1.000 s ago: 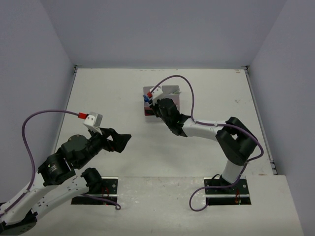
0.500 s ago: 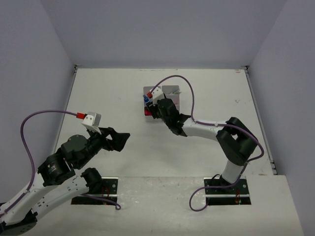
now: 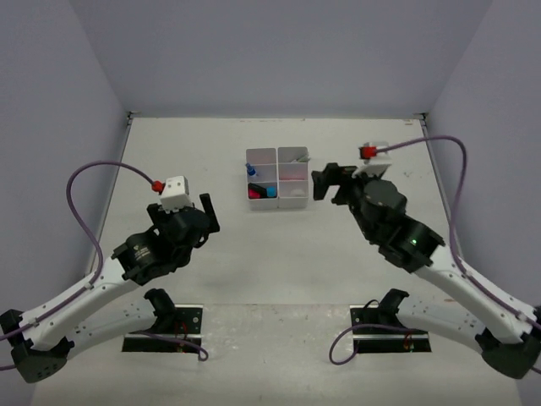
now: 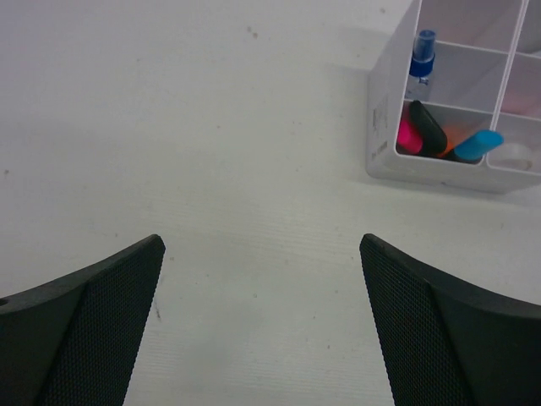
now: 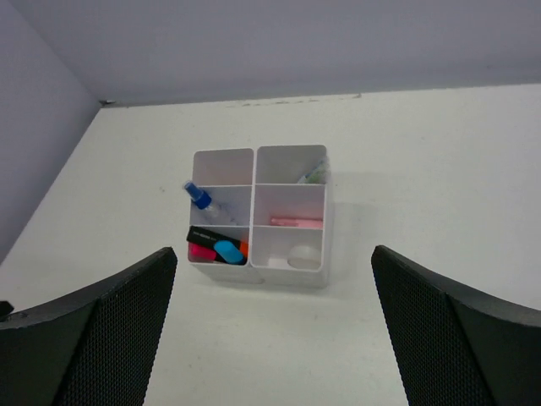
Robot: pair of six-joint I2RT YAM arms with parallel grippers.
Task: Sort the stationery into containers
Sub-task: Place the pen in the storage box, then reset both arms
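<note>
The containers are one white six-compartment tray (image 3: 292, 203) at the table's middle back, also in the right wrist view (image 5: 328, 222) and at the top right of the left wrist view (image 4: 382, 127). It holds the stationery: black highlighters (image 5: 215, 247) with pink, blue and orange ends, a blue-capped glue pen (image 5: 201, 199), a pink eraser (image 5: 296, 222), a pale tape ring (image 5: 303, 254) and thin pens (image 5: 314, 173). My right gripper (image 5: 274, 256) hangs open and empty, above and to the right of the tray. My left gripper (image 4: 260, 245) is open over bare table left of the tray.
Grey walls close the table at the back and both sides. The white tabletop (image 3: 186, 161) around the tray carries no loose items that I can see. Purple cables loop from both wrists (image 3: 93, 182).
My right gripper has opened and pulled back from the tray's left compartments, up and to the right. The left arm has swung to point towards the back of the table.
</note>
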